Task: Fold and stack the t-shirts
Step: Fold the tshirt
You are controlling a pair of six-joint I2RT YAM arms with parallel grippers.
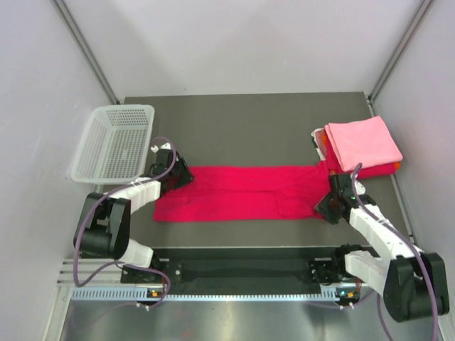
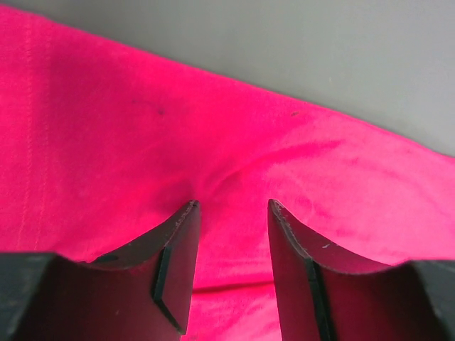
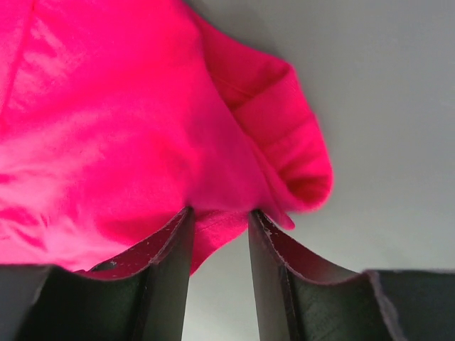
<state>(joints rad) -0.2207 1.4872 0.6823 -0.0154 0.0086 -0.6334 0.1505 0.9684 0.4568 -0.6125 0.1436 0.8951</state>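
Your left gripper (image 2: 232, 206) and right gripper (image 3: 220, 212) are each part open over the crimson t-shirt (image 1: 234, 192), clear only from the wrists; only overhead shows the white basket (image 1: 121, 108).

The grey table (image 1: 249, 121) carries a white basket (image 1: 117, 142) at nine o'clock, a crimson t-shirt (image 1: 242, 192) spread centrally, and folded t-shirts (image 1: 362, 145) stacked at three o'clock.

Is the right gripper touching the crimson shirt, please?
Touching. The right wrist view shows the crimson shirt bunched under the right gripper, puckering at its fingertips.

R tool (image 3: 220, 217) part open over bunched edge of crimson t-shirt (image 3: 106, 128).
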